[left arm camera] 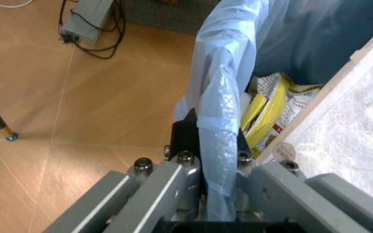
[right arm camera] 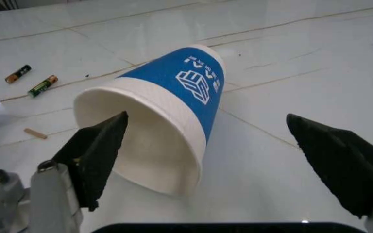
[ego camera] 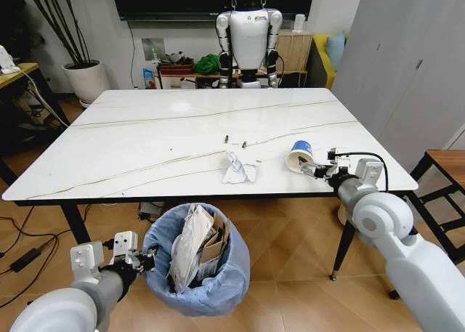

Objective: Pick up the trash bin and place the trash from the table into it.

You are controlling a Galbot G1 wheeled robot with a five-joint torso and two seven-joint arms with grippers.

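The trash bin (ego camera: pixel 211 288), lined with a light-blue bag and holding cardboard and wrappers, hangs below the table's near edge. My left gripper (ego camera: pixel 147 259) is shut on its rim; in the left wrist view the gripper (left arm camera: pixel 212 155) pinches the bag-covered rim (left arm camera: pixel 222 97). On the table (ego camera: pixel 145 150) a blue-and-white paper cup (ego camera: pixel 298 156) lies on its side. My right gripper (ego camera: pixel 314 169) is at the cup's mouth. The right wrist view shows the gripper (right arm camera: pixel 206 126) open, one finger in the cup's mouth, the other outside the cup. Crumpled white paper (ego camera: pixel 238 168) lies at the table's middle front.
Two small batteries (right arm camera: pixel 42 85) and a short wooden stick (right arm camera: pixel 34 133) lie near the cup. A white humanoid robot (ego camera: pixel 249 34) stands behind the table. A wooden side table (ego camera: pixel 445 165) is at the right, a potted plant (ego camera: pixel 87 78) at the far left, cables (ego camera: pixel 22 259) on the floor.
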